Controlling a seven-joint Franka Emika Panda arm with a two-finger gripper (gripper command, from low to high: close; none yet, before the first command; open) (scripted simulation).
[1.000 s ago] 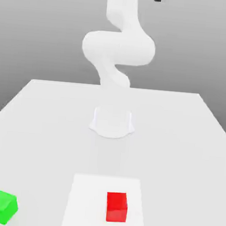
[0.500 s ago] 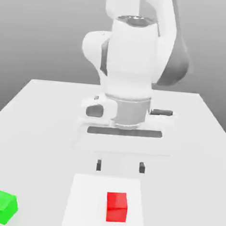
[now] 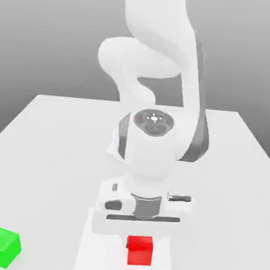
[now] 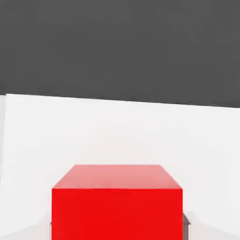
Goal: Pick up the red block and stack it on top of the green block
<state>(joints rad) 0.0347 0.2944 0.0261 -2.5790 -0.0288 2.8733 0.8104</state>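
**Arm hanging low over the red block**

A white table [image 3: 56,136] is filling the scene under a plain grey backdrop, with a paler square patch [image 3: 92,254] lying at its near edge. No writing or labels are showing anywhere. The red block [image 3: 140,250] is sitting on that patch, and the white arm [image 3: 150,156] is bending down just behind and above it. The green block [image 3: 2,247] is resting well apart, toward the exterior view's left. In the hand view the red block [image 4: 117,201] is looming close.
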